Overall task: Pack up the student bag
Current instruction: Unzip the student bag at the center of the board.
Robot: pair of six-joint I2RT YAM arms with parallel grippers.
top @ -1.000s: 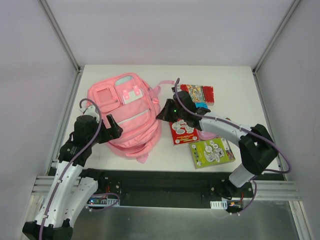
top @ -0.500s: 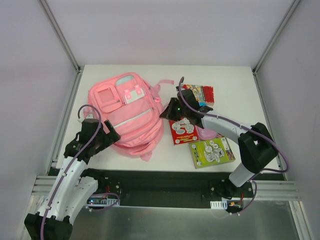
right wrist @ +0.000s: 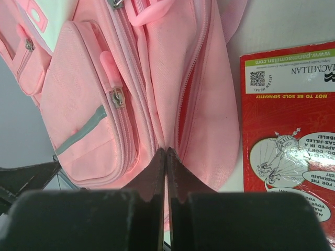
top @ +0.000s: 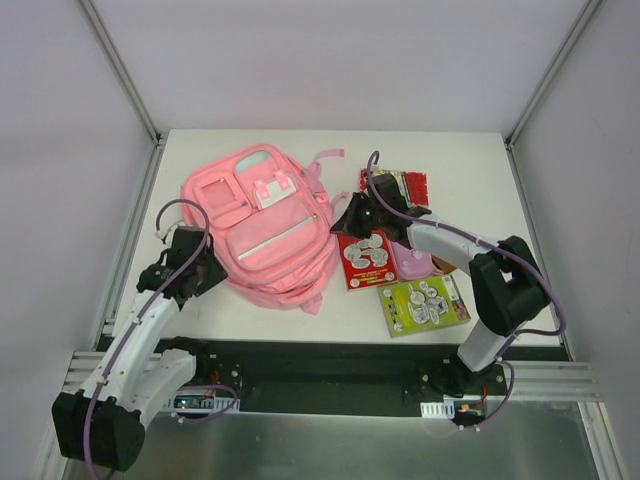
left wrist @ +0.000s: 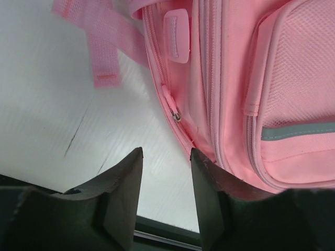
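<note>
**Bag dragged right, left arm backs off**

Since a second ago the student bag (top: 265, 235) has slid and swung rightwards. It now lies flat, left of centre on the table (top: 480, 170), front pockets up. The right gripper (right wrist: 166, 157) is pinched tight on the fabric lip beside the open zip, seemingly to pull the mouth toward the books. The left gripper (left wrist: 165, 178) has drawn back to the bag's near-left edge. Its fingers have narrowed with nothing between them, probably lining up on the zip pull (left wrist: 177, 116). A red book (top: 365, 260) and a green book (top: 425, 303) lie just to the right.
</note>
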